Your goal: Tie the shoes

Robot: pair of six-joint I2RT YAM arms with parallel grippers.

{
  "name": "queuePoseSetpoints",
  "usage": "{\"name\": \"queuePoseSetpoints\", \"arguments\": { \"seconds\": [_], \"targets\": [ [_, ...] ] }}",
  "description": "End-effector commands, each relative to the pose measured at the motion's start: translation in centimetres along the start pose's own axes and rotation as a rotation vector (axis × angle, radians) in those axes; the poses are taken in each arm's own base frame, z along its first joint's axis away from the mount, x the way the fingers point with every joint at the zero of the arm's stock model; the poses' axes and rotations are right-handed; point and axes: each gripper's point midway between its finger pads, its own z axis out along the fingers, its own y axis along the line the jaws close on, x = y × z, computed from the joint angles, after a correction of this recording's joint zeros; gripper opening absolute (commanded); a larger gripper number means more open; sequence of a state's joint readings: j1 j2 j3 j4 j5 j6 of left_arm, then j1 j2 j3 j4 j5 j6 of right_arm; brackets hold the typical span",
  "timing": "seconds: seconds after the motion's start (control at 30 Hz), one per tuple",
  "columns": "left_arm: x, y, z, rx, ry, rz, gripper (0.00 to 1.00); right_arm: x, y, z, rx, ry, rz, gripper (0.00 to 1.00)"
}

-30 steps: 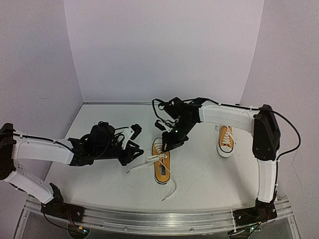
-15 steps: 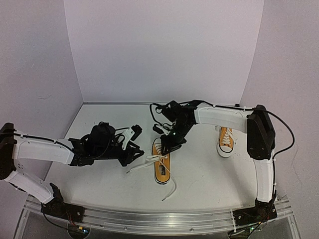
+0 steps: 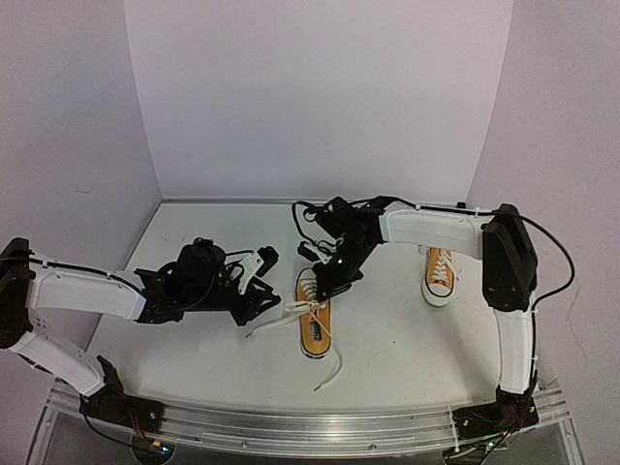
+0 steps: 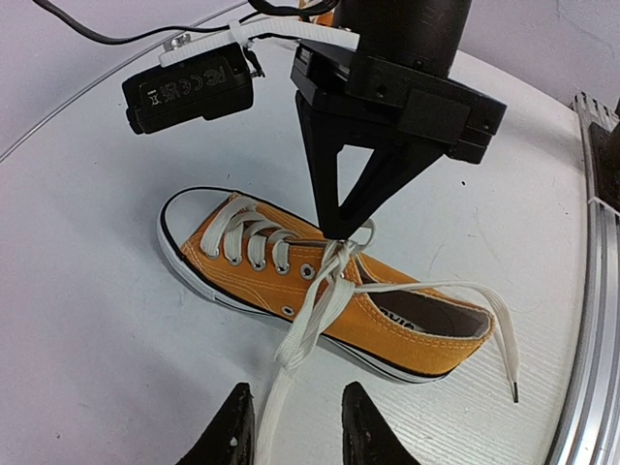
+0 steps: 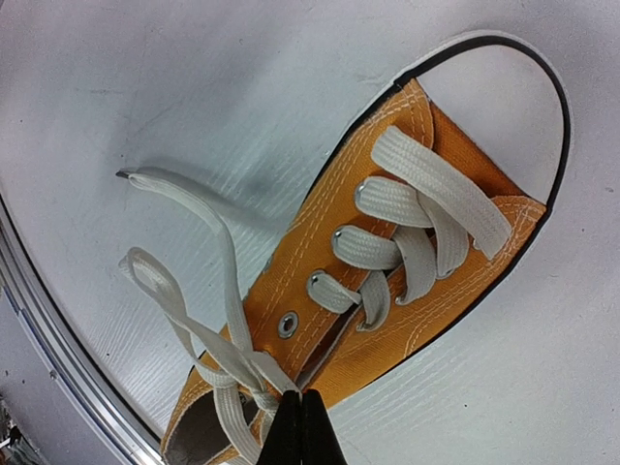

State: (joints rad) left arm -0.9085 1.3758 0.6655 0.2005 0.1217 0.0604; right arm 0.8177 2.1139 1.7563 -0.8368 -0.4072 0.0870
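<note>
Two shoes sat well apart on the table [image 3: 387, 339]: the centre shoe [image 3: 313, 327] and the other shoe [image 3: 439, 273]. We saw the right gripper [image 5: 301, 426] pinched tight on the centre shoe's laces [image 4: 325, 281]. The left gripper [image 4: 291, 418] gaped, holding nothing, one lace between its fingers.

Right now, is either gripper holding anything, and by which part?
The right gripper pinches the laces of the middle shoe at their crossing by the top eyelets. The left gripper is open, holding nothing.

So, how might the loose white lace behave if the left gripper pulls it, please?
Probably floppy: the lace lies in slack curves. Flat and woven, it likely won't slip much. The small shoe may slide, though the right gripper pins the crossing.
</note>
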Motion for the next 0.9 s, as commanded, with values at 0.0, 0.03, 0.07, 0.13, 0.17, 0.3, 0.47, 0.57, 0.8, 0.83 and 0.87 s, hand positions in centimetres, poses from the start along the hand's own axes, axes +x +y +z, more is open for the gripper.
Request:
{"name": "queuePoseSetpoints", "arguments": {
  "seconds": [0.0, 0.03, 0.07, 0.13, 0.17, 0.3, 0.47, 0.57, 0.8, 0.83, 0.87],
  "targets": [
    [-1.4, -0.7, -0.1, 0.045, -0.052, 0.131, 0.29, -1.3, 0.8, -3.1, -0.003, -0.129, 0.007, 0.0],
    [-1.4, -0.9, -0.1, 0.052, -0.055, 0.164, 0.28, -1.3, 1.0, -3.2, -0.013, -0.144, 0.01, 0.0],
    [-1.4, -1.1, -0.1, 0.055, -0.057, 0.192, 0.26, -1.2, 1.1, -3.2, -0.023, -0.153, 0.016, 0.0],
    [-1.6, -1.6, 0.2, 0.065, -0.057, 0.275, 0.25, -1.2, 1.4, -3.4, -0.041, -0.174, 0.027, 0.0],
    [-1.7, -1.8, 0.3, 0.069, -0.054, 0.315, 0.25, -1.2, 1.5, -3.5, -0.046, -0.185, 0.031, 0.0],
    [-1.8, -2.8, 1.2, 0.096, -0.025, 0.47, 0.24, -0.9, 1.4, -3.7, -0.047, -0.215, 0.045, 0.0],
    [-1.8, -4.6, 2.7, 0.129, 0.02, 0.667, 0.23, -0.8, 1.4, -3.7, -0.058, -0.237, 0.058, 0.0],
    [-2.0, -5.6, 3.9, 0.146, 0.043, 0.764, 0.21, -0.8, 1.6, -3.6, -0.07, -0.244, 0.065, 0.0],
    [-0.1, -5.9, 6.8, 0.163, 0.197, 0.903, 0.23, -0.8, 1.6, -3.4, -0.078, -0.251, 0.078, 0.0],
    [0.2, -5.8, 7.1, 0.159, 0.213, 0.917, 0.23, -0.8, 1.6, -3.4, -0.078, -0.25, 0.079, 0.0],
    [0.5, -5.7, 7.3, 0.158, 0.228, 0.929, 0.23, -0.7, 1.5, -3.3, -0.077, -0.249, 0.081, 0.0]
  ]
}}
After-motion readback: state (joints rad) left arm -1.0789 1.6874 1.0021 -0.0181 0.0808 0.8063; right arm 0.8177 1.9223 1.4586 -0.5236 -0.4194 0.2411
